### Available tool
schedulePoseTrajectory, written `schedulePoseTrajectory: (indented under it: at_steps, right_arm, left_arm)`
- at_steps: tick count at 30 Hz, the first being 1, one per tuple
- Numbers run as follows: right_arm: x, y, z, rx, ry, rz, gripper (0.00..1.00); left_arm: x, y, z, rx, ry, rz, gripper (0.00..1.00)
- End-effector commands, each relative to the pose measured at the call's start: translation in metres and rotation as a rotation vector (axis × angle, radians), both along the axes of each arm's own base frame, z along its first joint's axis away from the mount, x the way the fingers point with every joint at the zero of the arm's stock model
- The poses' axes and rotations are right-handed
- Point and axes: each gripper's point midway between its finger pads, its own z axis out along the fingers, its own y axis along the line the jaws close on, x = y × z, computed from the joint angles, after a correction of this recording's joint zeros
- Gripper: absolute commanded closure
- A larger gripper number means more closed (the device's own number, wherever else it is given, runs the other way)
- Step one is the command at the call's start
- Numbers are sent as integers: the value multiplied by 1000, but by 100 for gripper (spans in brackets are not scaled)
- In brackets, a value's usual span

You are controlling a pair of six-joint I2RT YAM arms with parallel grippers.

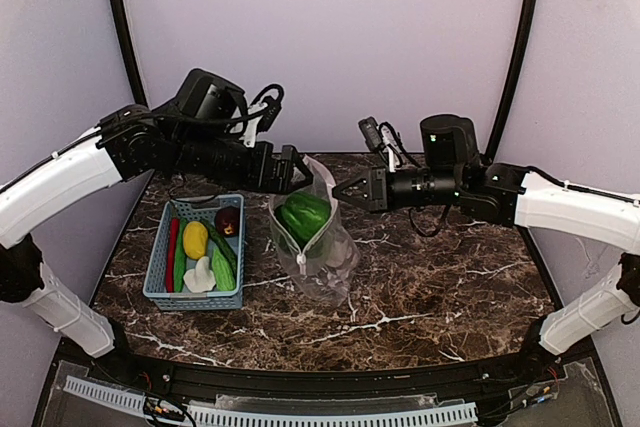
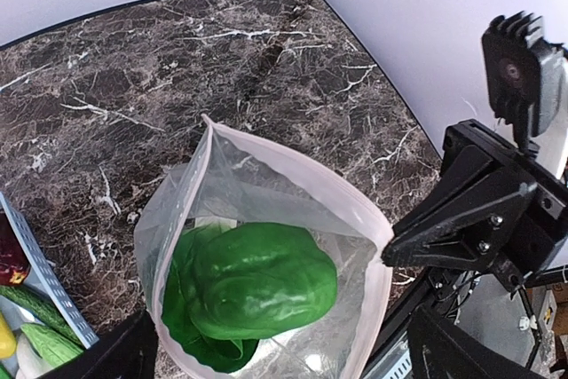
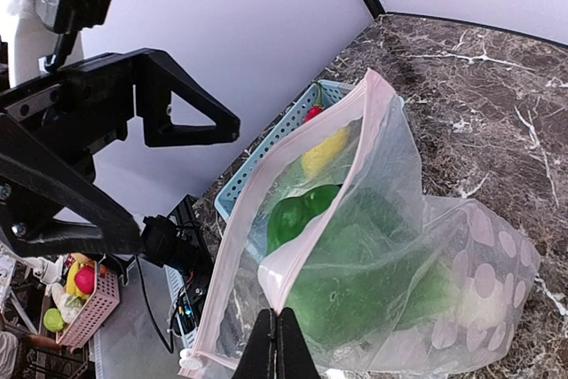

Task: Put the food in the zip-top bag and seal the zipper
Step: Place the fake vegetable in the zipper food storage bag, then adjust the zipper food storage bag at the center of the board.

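Pinches rim of clear crinkly zip-top bag (image 1: 330, 259) on desk (image 1: 450, 287) w/ R claw (image 3: 276, 336); hangs L claw (image 1: 298, 171) wide over green leafy bunch (image 1: 303, 214) inside. Rest of veg (image 1: 195, 240) in light blue basket (image 1: 195, 300), L side, nearer L arm (image 1: 60, 182)

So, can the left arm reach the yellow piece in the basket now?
Probably yes. The left gripper hangs open and empty above the bag; the yellow piece lies uncovered in the open-topped basket close by, with nothing in between.
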Motion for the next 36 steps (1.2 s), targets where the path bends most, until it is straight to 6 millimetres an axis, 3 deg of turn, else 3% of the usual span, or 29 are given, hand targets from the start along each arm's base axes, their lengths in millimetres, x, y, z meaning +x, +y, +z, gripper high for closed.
schedulePoseTrajectory:
  at_steps: [1, 5, 8, 12, 15, 21, 23, 30, 34, 36]
  right_arm:
    - [-2, 2, 15, 21, -36, 11, 100]
    - [-4, 0, 22, 33, -48, 13, 100]
    - [-3, 0, 24, 32, -51, 14, 100]
    - [-4, 2, 23, 32, -48, 19, 100]
    - [-5, 2, 22, 31, -44, 21, 100]
    - [-8, 3, 20, 27, -43, 23, 100]
    - [-8, 2, 19, 25, -42, 21, 100]
    - [-8, 2, 18, 18, -44, 16, 100]
    - [-8, 3, 16, 14, -40, 17, 100]
    - [-7, 3, 18, 12, -46, 12, 100]
  left_arm:
    - [-11, 17, 20, -26, -47, 5, 1]
    - [-11, 46, 19, 16, -76, 96, 1]
    - [-15, 56, -2, 72, -32, 113, 6]
    - [-20, 58, -28, 105, 25, 116, 18]
    - [-20, 59, -46, 122, 47, 128, 20]
    - [-15, 46, -63, 106, 63, 116, 21]
    - [-13, 42, -67, 102, 60, 112, 25]
    - [-11, 24, -70, 23, 66, 85, 52]
    - [-9, 15, -68, 0, 70, 67, 76]
    - [-8, 8, -57, -36, 51, 44, 92]
